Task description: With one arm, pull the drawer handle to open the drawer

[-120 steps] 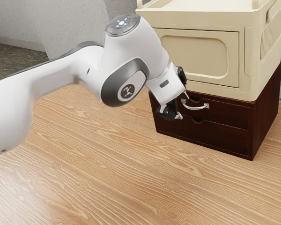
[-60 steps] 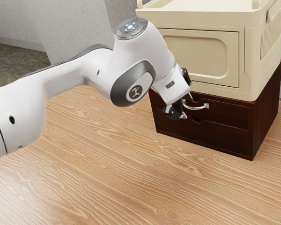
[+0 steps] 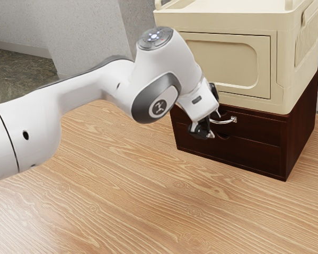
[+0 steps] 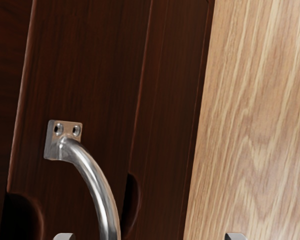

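Note:
My gripper is at the near side of the silver handle, its two fingers apart above and below the bar's end. The curved handle is fixed to the upper drawer of a dark brown cabinet, and that drawer's front sits flush with the cabinet. In the wrist view the handle arcs out from its mounting plate on the dark drawer front. There the gripper has its two tips widely spaced, with the bar running between them, nearer one tip. Part of the handle is hidden behind the hand.
A cream storage box stands on top of the cabinet. Below the upper drawer is a lower drawer with a dark notch. The wood-grained surface spreads out in front, and a grey wall rises behind.
My hand has moved toward the exterior view's right and slightly down, bringing its fingers around the handle's near part. The drawer has not visibly moved.

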`<state>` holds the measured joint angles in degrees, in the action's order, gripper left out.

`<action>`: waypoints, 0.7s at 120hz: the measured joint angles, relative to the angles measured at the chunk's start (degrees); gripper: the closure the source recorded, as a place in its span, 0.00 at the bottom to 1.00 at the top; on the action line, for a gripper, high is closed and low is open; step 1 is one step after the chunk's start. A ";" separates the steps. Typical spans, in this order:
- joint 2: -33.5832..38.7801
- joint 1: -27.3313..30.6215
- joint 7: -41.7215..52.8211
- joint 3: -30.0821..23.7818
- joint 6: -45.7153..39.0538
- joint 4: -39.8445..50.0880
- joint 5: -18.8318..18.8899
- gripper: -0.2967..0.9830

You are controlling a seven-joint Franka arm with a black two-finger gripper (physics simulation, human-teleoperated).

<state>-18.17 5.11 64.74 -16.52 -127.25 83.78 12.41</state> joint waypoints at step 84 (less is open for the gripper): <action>0.58 0.01 -0.98 -0.08 -0.08 1.10 -0.67 0.69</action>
<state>-17.59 5.12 63.76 -16.60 -127.33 84.88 11.74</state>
